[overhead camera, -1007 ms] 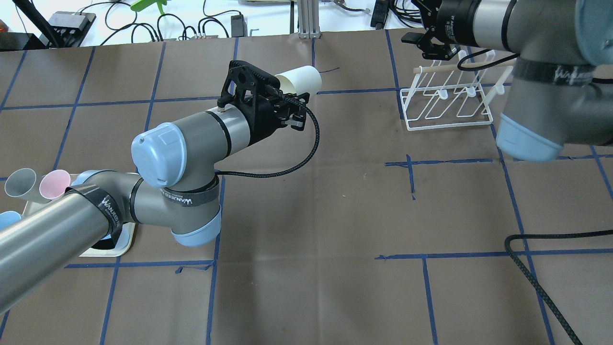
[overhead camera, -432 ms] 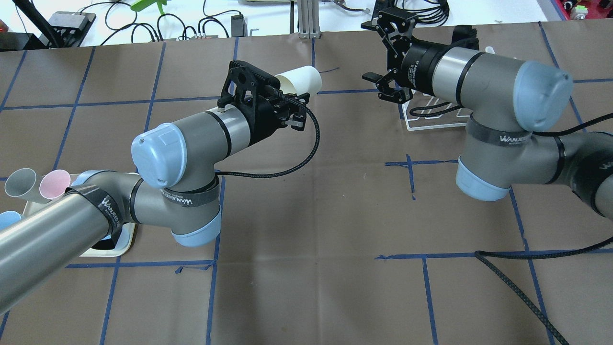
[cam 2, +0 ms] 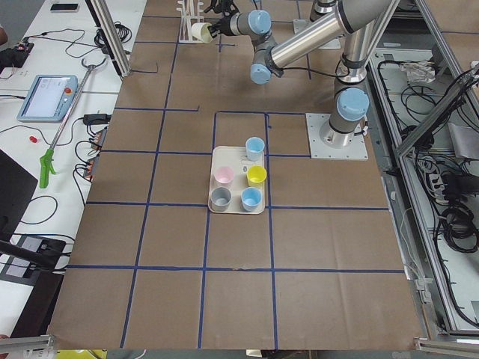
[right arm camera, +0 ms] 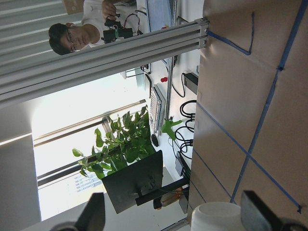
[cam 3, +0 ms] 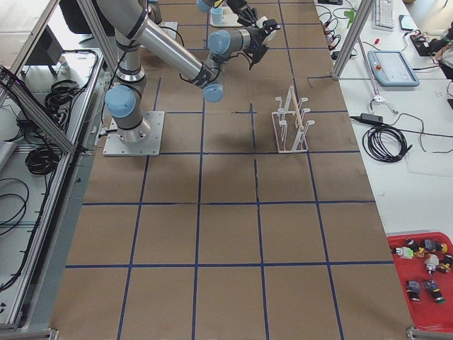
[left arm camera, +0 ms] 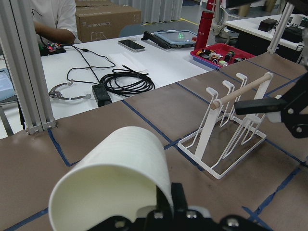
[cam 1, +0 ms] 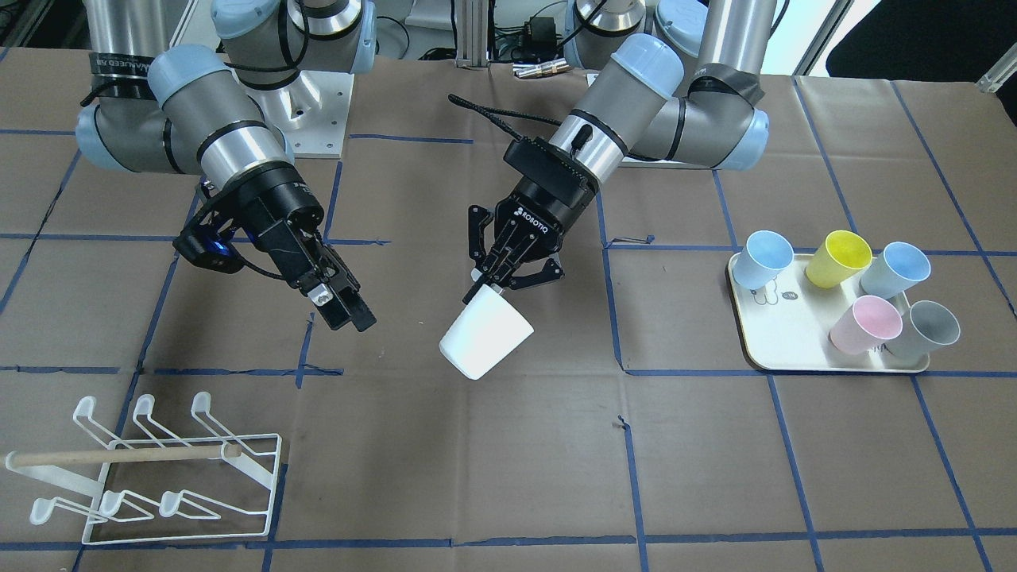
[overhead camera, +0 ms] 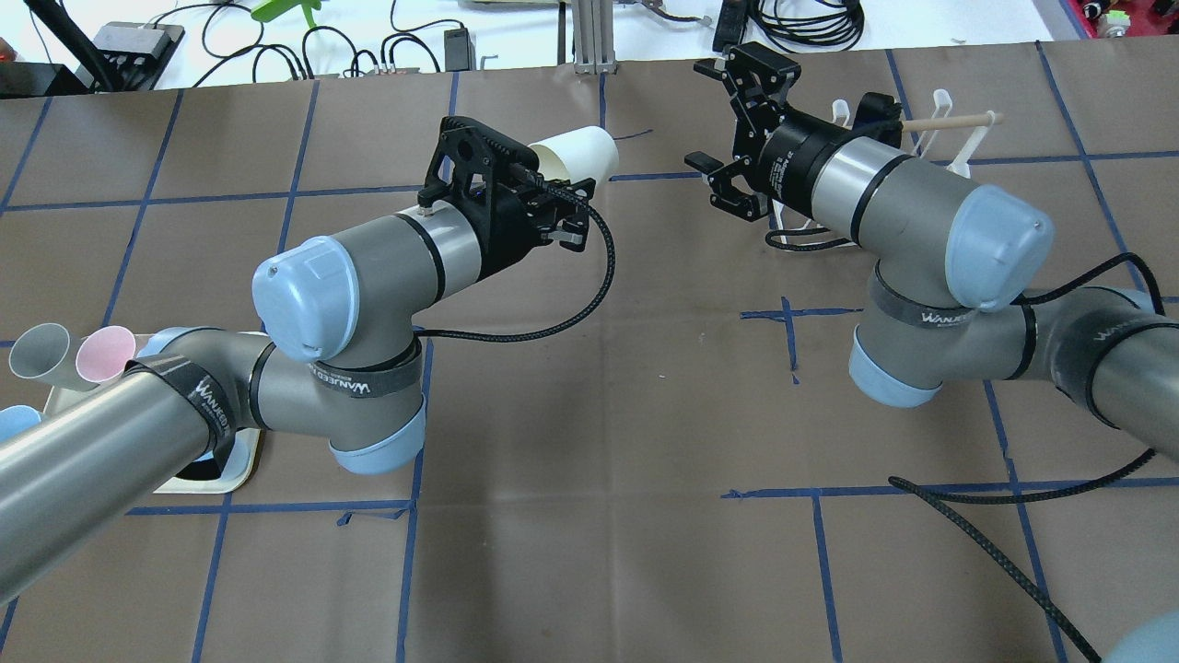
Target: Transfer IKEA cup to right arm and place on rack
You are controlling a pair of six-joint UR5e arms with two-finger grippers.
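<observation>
The paper-covered table (overhead camera: 599, 552) with its blue tape grid carries the whole scene. Above it the right arm (overhead camera: 921, 212) has turned toward the centre within the last second, covering much of the rack's wire. The left arm (overhead camera: 368, 285) has not moved and holds its pose mid-table. The white wire rack (cam 1: 127, 456) stands empty on the robot's right, and the cream tray (cam 1: 783, 334) with five coloured cups sits on its left. The white IKEA cup (cam 1: 485, 342) hangs in the air, pinched at its rim by the left gripper (cam 1: 494, 284). The right gripper (overhead camera: 714, 120) has its jaws spread wide, facing the cup but well apart from it. The hand-over approach looks underway, with the grasp yet to come.
</observation>
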